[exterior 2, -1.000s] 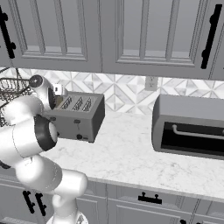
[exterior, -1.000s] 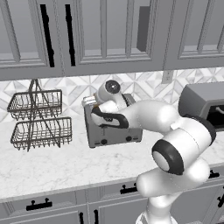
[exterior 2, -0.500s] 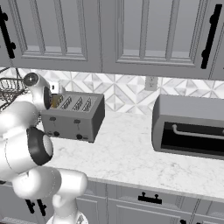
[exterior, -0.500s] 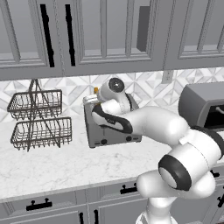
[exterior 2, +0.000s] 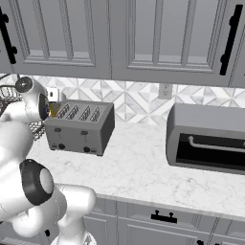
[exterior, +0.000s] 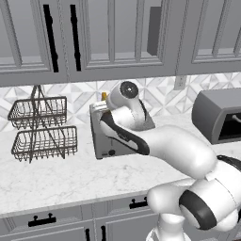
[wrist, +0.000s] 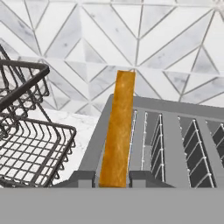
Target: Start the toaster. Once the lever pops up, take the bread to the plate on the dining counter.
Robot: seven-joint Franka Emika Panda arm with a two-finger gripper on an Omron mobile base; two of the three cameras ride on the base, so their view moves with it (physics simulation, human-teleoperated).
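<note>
Drawn up and back from over the toaster (exterior 2: pixel 80 128) since before, the gripper (wrist: pixel 113 186) straddles the raised bread (wrist: pixel 118 131) at 6 o'clock; jaw grip cannot be told.

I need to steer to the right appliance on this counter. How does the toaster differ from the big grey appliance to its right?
The toaster is a small, boxy, lighter grey unit with four slots on top; the large appliance is wider, darker and rounded, with a black front opening. At the toaster, the raised bread slice is between the gripper's fingers; the large appliance's opening shows only a bar. Both sit on the marble worktop against the tiled wall.
</note>
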